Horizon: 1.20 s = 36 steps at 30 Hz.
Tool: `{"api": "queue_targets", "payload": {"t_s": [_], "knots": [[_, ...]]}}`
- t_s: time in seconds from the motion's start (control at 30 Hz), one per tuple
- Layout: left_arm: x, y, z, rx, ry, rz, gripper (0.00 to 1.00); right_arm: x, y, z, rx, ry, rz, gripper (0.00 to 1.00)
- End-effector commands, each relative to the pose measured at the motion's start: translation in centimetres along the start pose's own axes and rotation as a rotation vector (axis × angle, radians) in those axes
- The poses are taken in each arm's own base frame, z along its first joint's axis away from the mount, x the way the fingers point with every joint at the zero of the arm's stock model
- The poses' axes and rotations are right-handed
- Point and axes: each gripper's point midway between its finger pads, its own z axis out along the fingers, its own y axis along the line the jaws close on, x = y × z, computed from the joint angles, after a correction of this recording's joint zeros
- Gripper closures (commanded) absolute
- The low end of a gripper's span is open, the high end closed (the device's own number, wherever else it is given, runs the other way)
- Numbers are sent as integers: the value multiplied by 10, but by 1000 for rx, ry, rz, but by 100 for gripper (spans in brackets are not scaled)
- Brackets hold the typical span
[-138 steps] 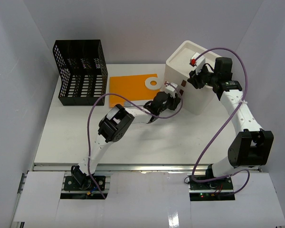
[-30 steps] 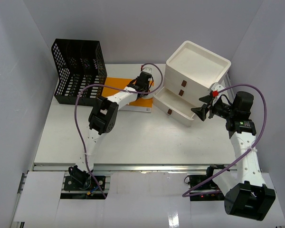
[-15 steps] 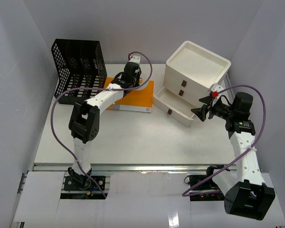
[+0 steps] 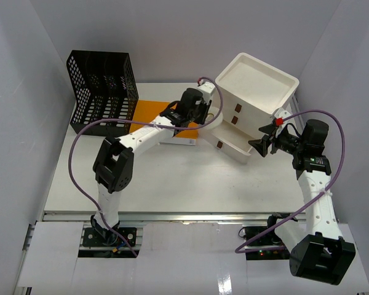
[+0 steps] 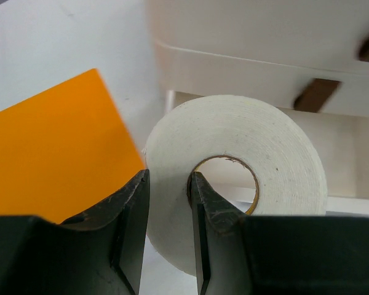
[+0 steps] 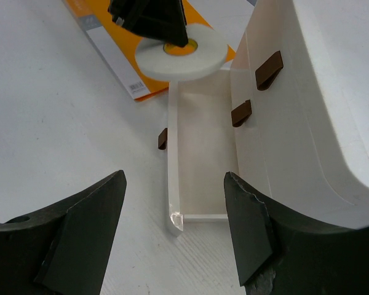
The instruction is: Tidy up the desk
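Observation:
My left gripper is shut on a white roll of tape, one finger through its core, one outside. It holds the roll above the far end of the open bottom drawer of the white three-drawer box. The roll also shows in the right wrist view over the drawer. My right gripper is open and empty, near the drawer's near end. An orange book lies on the white desk.
A black mesh file rack stands at the back left. The drawer box stands at the back right, its bottom drawer pulled out toward the desk's middle. A metal rail runs along the front edge.
My left gripper has swung right from over the orange book to the open drawer, carrying the tape roll. Earlier the drawer was opened. The right arm has hardly moved.

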Motion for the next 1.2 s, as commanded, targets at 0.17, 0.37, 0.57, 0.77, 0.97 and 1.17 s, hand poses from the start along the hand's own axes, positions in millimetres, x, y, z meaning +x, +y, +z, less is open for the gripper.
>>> {"api": "queue_targets", "payload": {"t_s": [0.17, 0.37, 0.57, 0.77, 0.97, 1.17], "knots": [[7, -47, 13, 75, 52, 180, 82, -4, -4, 0, 8, -22, -26, 29], [11, -55, 28, 83, 70, 225, 79, -4, -4, -1, 9, -22, -26, 29], [11, -60, 46, 79, 72, 259, 69, -3, -5, -1, 12, -21, -25, 29], [9, -62, 51, 72, 65, 245, 45, -4, -4, -1, 10, -23, -27, 29], [-2, -65, 46, 72, 44, 231, 31, -4, -4, -2, 10, -24, -28, 29], [-20, -68, 33, 73, 8, 215, 30, -2, -2, -1, -2, -25, -31, 28]]}}
